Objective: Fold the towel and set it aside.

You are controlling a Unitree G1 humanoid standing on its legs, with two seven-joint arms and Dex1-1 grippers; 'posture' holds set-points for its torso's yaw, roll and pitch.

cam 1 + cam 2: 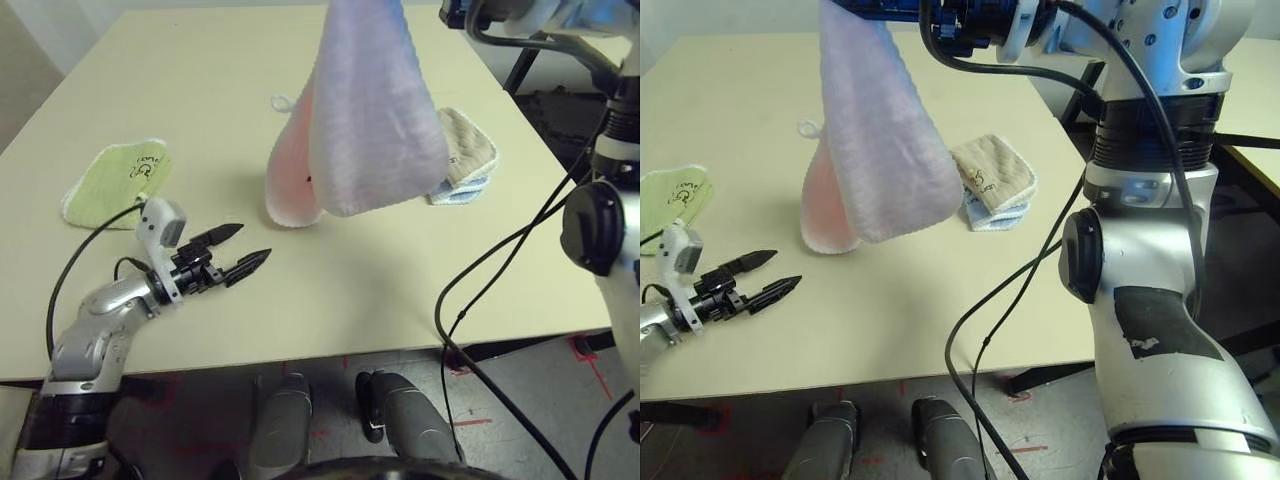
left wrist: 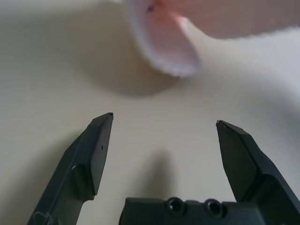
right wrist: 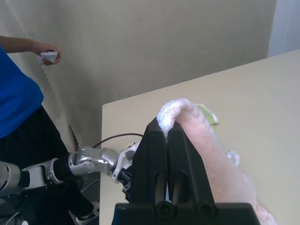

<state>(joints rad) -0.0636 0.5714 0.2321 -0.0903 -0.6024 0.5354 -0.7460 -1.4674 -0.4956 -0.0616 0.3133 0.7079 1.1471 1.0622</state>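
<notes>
Right wrist view shows the towel (image 3: 206,140) pinched at a top fold between the two black fingers of the right claw (image 3: 167,133), which are pressed together on the cloth. From the head camera the towel hangs high over the middle of the counter (image 1: 330,290), draped in a long doubled fall, with its lower pink end just reaching or resting on the surface. It looks soft, light and limp; it should sag and swing freely and keep no shape of its own, while the fluffy pile ought to give a secure bite. The best place for a second hold is probably the white-stitched lower edge or a hanging corner, so the fold can be laid flat.

The left claw (image 1: 243,251) is low over the near counter, well short of the towel, its fingers spread apart and holding nothing.

By count: one pink towel, one light-green folded towel (image 1: 118,180) on the far left, and one stack of two small towels, tan over blue (image 1: 996,182), beyond the hanging cloth. One person (image 3: 18,112) in blue stands off past the counter.
</notes>
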